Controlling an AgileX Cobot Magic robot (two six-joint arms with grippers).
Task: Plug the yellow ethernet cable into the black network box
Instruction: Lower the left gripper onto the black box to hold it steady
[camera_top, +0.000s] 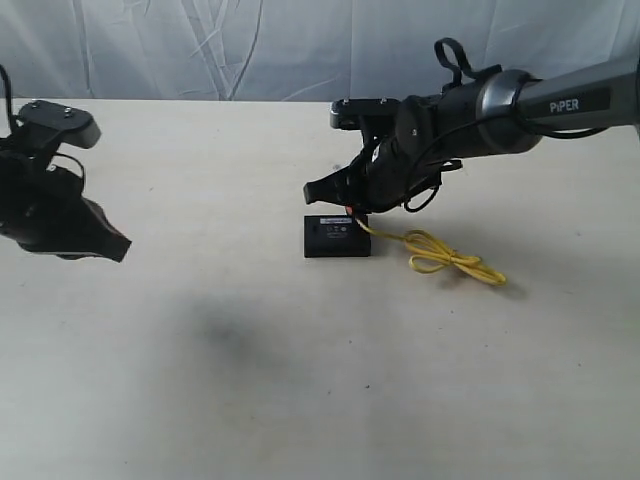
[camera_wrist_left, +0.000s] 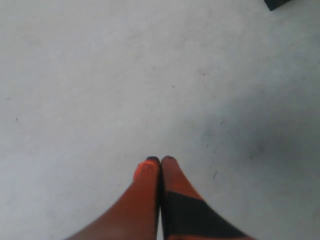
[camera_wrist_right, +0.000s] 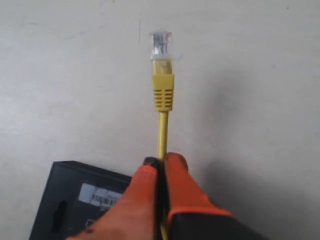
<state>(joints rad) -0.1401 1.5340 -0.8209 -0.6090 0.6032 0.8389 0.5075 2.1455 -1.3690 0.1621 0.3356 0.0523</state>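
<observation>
The black network box lies flat at the table's middle, its pale label facing up. My right gripper hovers just above its far edge, shut on the yellow ethernet cable. In the right wrist view the cord runs out past the orange fingertips to a yellow boot and clear plug held in the air, clear of the black network box. The cable's bow-like loop rests on the table right of the box. My left gripper is shut on nothing at the far left, its fingers pressed together.
The pale table spreads around both arms. A wrinkled white cloth hangs behind its far edge. A dark corner of the box peeks into the left wrist view.
</observation>
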